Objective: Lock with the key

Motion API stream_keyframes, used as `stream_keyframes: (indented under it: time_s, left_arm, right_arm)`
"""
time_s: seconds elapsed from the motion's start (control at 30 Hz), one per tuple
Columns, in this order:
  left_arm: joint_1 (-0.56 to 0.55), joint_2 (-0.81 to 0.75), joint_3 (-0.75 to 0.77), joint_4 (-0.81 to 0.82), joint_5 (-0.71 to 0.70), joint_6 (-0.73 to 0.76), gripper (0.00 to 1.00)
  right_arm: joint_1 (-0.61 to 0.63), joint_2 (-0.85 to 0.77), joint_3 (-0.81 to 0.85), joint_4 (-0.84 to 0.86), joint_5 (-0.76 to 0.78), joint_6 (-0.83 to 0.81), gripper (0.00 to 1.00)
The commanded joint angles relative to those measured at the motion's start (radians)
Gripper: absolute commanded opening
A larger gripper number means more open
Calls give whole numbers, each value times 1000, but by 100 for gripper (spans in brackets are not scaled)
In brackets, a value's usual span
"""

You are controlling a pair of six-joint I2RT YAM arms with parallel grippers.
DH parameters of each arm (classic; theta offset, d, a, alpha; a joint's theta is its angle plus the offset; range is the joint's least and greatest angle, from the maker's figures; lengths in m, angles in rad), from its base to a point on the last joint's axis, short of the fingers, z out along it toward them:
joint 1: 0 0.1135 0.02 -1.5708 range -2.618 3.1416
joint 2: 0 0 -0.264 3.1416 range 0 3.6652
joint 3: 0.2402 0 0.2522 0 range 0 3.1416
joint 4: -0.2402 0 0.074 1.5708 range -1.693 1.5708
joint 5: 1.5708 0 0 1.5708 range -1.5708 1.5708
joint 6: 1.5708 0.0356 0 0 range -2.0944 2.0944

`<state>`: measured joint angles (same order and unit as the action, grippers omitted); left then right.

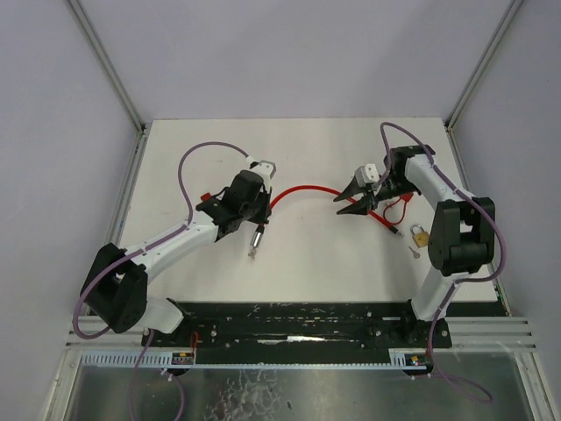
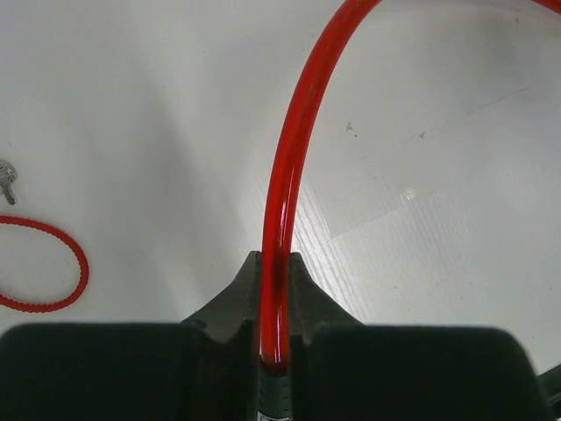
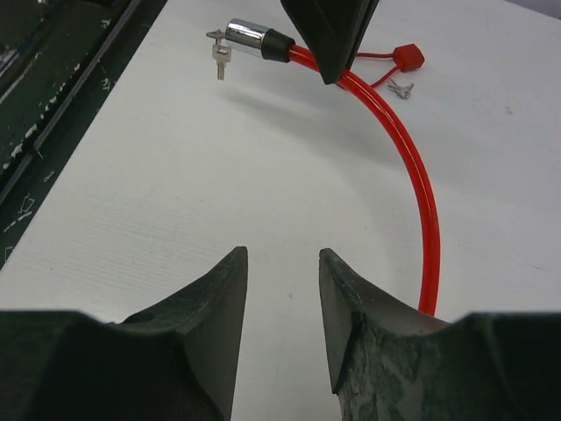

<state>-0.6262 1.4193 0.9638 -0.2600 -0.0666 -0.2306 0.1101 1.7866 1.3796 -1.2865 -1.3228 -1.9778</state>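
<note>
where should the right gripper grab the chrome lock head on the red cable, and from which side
Probably across the round barrel of the chrome lock head, beside its black collar. Come from above with the right gripper: the barrel is held up off the table, leaving its two long sides free, and this keeps clear of the key at its free end.

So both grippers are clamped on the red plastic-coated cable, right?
Only the left gripper is clamped on the red plastic-coated cable. The right wrist view shows the right gripper open, with the cable passing beside it, not between its jaws.
</note>
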Motion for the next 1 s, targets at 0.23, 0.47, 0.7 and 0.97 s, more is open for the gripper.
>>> stream_keyframes:
  time_s: [0.23,0.47,0.7,0.97]
  left_arm:
    - [9,-14,-16,116,78,-25,0]
    - [9,-11,-22,109,89,-29,0]
    - [10,-47,-47,115,71,-26,0]
    - [10,-55,-59,145,83,-23,0]
  right_arm:
    - [52,-401,-229,817,402,937,59]
    - [64,-441,-255,786,369,899,62]
    - [64,-435,-252,823,422,996,69]
    - [54,-448,-346,898,411,1061,80]
